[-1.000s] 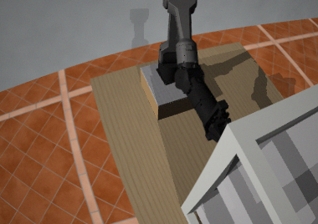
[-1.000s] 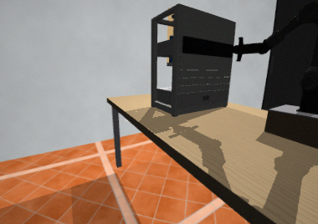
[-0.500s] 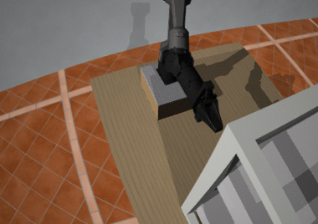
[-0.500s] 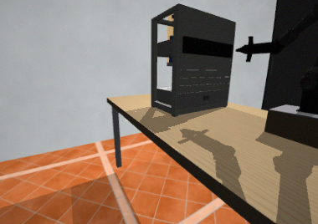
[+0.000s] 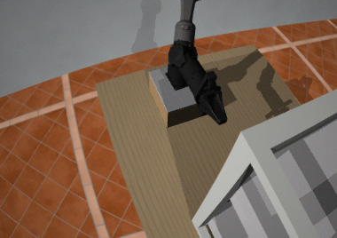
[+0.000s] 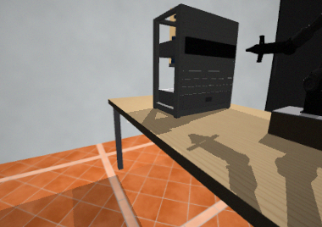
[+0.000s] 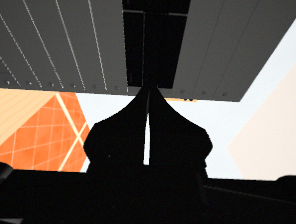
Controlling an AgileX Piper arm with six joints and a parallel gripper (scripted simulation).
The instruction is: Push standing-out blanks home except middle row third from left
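Note:
The dark rack (image 6: 195,65) stands on the wooden table (image 6: 220,141). Its face towards the arm carries a black band (image 6: 210,48) above thin pale lines. In the top view only the rack's pale top corner (image 5: 284,175) shows at the lower right. My gripper (image 6: 255,49) is shut and empty. It hangs in the air to the right of the rack, level with the black band and clearly apart from it. It also shows in the top view (image 5: 218,115). In the wrist view the closed fingertips (image 7: 147,92) point at a dark strip (image 7: 156,40) between grey panels. I cannot tell single blanks apart.
The arm's base block (image 5: 175,95) sits on the table behind the gripper. A tall black panel (image 6: 297,48) stands at the right of the exterior view. The table edge (image 6: 169,147) runs along the front, with tiled floor (image 6: 63,188) below.

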